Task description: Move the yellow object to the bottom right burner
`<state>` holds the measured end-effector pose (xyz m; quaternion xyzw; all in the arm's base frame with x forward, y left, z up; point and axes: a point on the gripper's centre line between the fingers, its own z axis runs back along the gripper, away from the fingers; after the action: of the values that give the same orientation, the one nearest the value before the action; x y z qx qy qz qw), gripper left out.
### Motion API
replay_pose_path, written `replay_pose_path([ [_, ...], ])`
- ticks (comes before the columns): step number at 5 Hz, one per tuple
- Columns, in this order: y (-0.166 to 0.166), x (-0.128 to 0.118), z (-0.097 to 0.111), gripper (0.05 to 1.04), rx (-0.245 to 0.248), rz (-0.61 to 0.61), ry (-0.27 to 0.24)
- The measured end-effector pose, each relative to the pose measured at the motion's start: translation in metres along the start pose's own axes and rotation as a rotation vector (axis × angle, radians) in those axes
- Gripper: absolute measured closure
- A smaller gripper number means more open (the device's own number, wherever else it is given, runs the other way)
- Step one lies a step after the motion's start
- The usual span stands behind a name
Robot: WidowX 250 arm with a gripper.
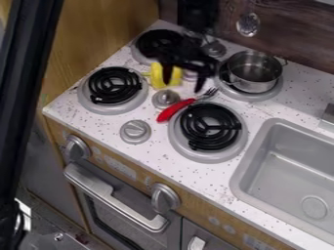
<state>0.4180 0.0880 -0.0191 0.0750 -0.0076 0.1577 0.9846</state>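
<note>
Yellow object [156, 75] partly behind one jaw

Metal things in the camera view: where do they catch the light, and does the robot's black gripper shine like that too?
In the camera view, pale highlights run along the oven handle and on the side of the pot, with glints on the hanging utensil; in that same view, the gripper looks mostly dark, its upper parts merging together.

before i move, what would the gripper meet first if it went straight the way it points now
Probably the yellow object, which lies partly behind the gripper in the picture, its jaws apart. Depth is unclear, though: it might meet the white countertop instead.
</note>
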Motion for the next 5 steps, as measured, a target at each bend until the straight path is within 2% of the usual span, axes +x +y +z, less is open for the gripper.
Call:
replay_pose_path([
  [1, 0.024, 0.004, -0.019, 0.086, -0.018, -0.062, -0.069],
  [2, 0.044, 0.016, -0.005, 0.086, -0.019, -0.151, -0.199],
  [3, 0.058, 0.036, 0.015, 0.086, 0.028, -0.25, -0.27],
  [5, 0.061, 0.047, 0.027, 0.086, 0.062, -0.368, -0.294],
])
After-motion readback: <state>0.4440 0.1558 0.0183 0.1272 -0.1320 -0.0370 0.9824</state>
